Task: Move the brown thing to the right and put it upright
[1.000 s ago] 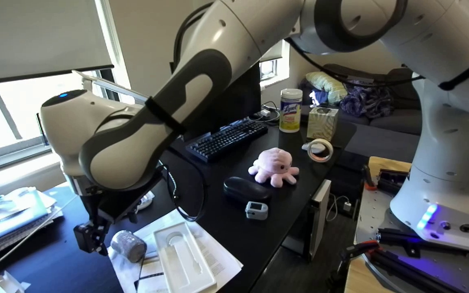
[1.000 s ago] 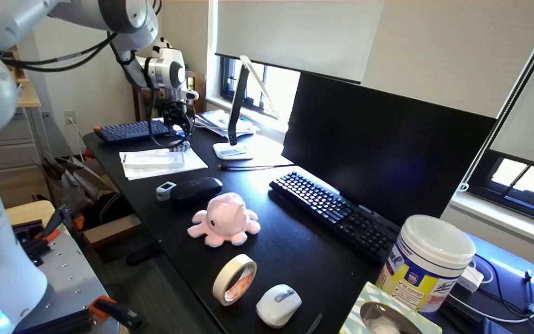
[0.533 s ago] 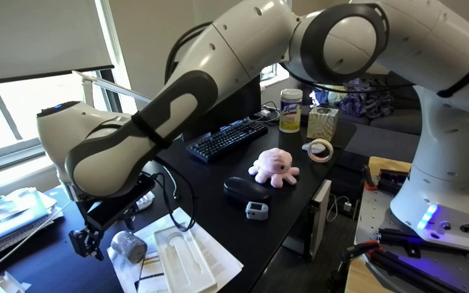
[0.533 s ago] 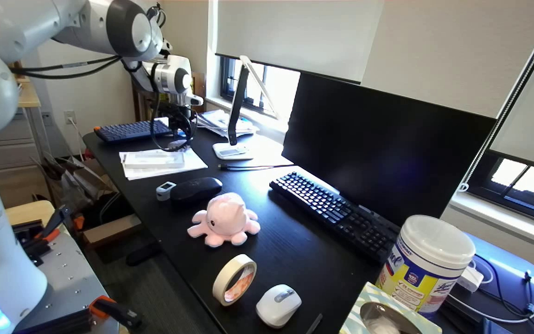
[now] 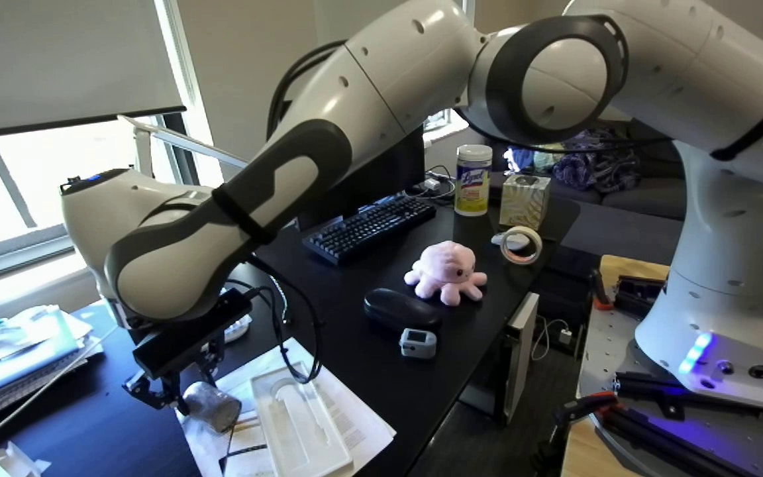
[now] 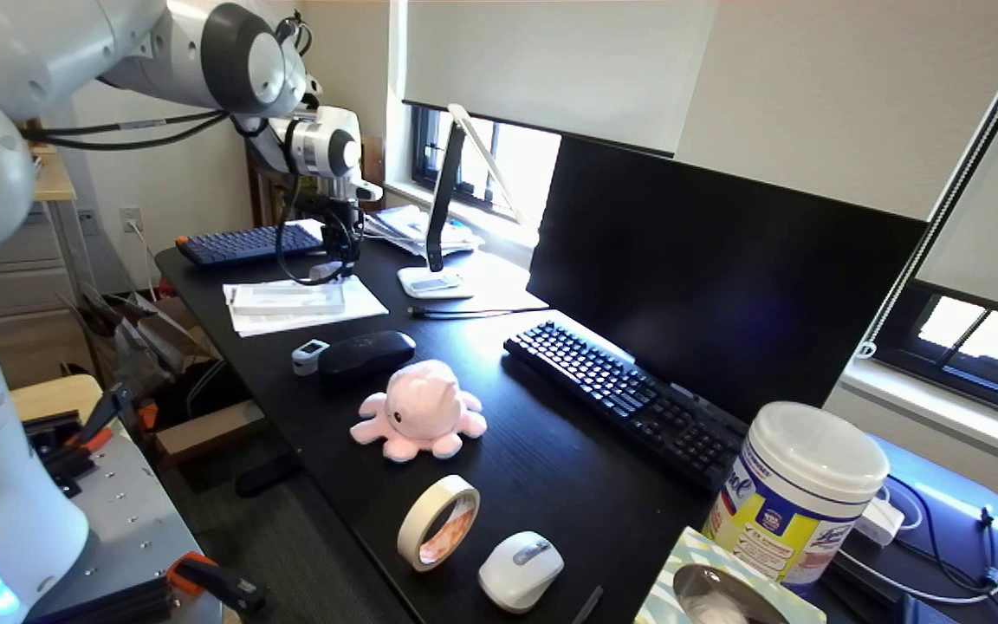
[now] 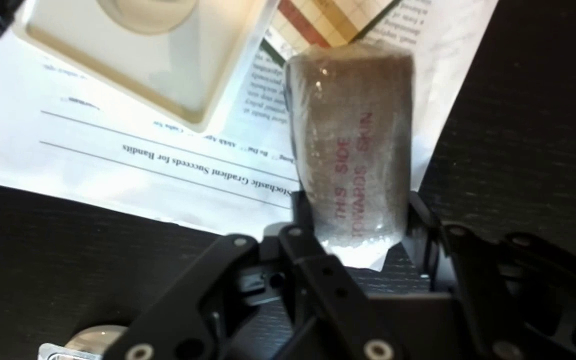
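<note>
Jaws: closing about one end of the brown roll [image 7: 353, 150], a finger on either side. The roll lies on its side over the papers [image 7: 133, 175], beside the white tray [image 5: 299, 421], toward the far edge of the surface [image 6: 542, 485] in an exterior view. Confirm a firm grip first; the glossy wrap [image 7: 318, 100] may slip and the free end may droop. Lift straight up, travel right, rotate one flat end downward, and seat it fully before release.

Tray [image 5: 305, 444] on papers [image 5: 363, 424], roll [image 5: 212, 407] beside it
</note>
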`<state>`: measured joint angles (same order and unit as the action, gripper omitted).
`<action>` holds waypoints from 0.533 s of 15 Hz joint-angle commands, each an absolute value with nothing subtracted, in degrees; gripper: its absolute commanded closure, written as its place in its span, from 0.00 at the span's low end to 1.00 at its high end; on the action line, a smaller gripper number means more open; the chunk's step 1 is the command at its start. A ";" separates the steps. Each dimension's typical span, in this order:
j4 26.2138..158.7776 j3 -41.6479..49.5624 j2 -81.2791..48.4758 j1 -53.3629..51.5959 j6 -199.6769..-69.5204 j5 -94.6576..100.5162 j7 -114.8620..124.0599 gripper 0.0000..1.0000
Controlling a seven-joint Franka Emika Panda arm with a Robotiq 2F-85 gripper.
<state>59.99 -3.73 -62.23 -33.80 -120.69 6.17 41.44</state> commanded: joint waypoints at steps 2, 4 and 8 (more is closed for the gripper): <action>63.34 -3.19 -57.97 -33.41 -120.13 5.41 44.91 0.82; 67.90 -1.67 -53.28 -34.57 -122.65 7.07 47.09 0.86; 77.96 4.43 -43.38 -38.77 -127.21 11.90 59.07 0.86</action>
